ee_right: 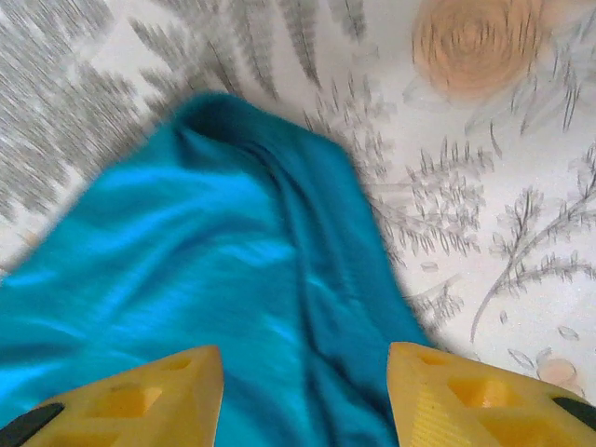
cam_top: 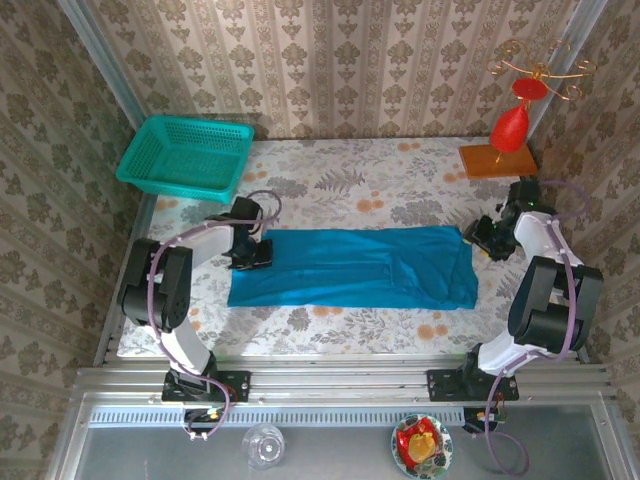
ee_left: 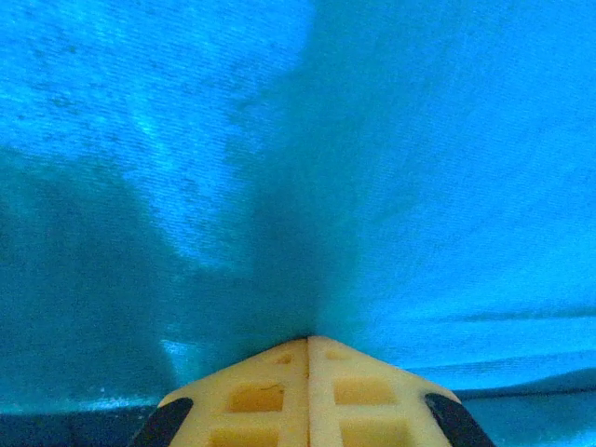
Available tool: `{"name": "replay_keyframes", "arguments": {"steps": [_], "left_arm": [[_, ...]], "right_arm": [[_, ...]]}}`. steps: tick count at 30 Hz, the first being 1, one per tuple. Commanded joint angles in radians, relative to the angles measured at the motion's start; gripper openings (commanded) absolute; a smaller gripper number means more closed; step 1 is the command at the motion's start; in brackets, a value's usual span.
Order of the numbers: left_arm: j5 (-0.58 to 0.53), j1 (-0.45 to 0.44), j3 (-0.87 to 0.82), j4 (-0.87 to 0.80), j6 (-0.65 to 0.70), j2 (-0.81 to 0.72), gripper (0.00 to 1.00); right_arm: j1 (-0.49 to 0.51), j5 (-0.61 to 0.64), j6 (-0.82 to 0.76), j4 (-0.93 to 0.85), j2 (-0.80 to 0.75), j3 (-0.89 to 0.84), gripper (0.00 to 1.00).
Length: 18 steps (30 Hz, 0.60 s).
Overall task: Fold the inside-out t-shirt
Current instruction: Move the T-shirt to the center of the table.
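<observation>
The inside-out t-shirt [cam_top: 350,268] lies as a long bright blue strip across the floral table, flat with a few creases. My left gripper [cam_top: 252,256] sits at the strip's far left corner. In the left wrist view its yellow jaws [ee_left: 309,337] are pressed together, with the blue fabric [ee_left: 419,168] pinched at their tips and a dark crease running away from them. My right gripper [cam_top: 476,238] hovers at the strip's far right corner. In the right wrist view it [ee_right: 305,358] is open, its fingers standing apart over the bunched blue cloth [ee_right: 186,242].
A teal mesh basket [cam_top: 188,155] stands at the back left corner. A wooden base [cam_top: 498,160] carrying a red ornament [cam_top: 510,125] stands at the back right, close behind the right arm. Patterned walls enclose the table on three sides.
</observation>
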Motion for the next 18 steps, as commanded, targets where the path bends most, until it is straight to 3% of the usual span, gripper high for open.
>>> {"name": "replay_keyframes", "arguments": {"steps": [1,9,13,18], "left_arm": [[-0.04,0.026,-0.024,-0.051,0.043,-0.015,0.08],[-0.006,0.033,-0.014,-0.048,0.054,-0.048,0.09],[0.009,0.032,-0.009,-0.047,0.051,-0.076,0.1],[0.019,0.033,-0.002,-0.063,0.049,-0.107,0.1]], "right_arm": [[0.046,0.113,-0.06,-0.075,0.02,-0.002,0.52],[0.135,0.168,-0.116,-0.108,0.078,0.044,0.59],[0.176,0.165,-0.124,-0.128,0.094,0.064,0.5],[0.213,0.053,-0.059,-0.119,0.062,0.021,0.4]]}}
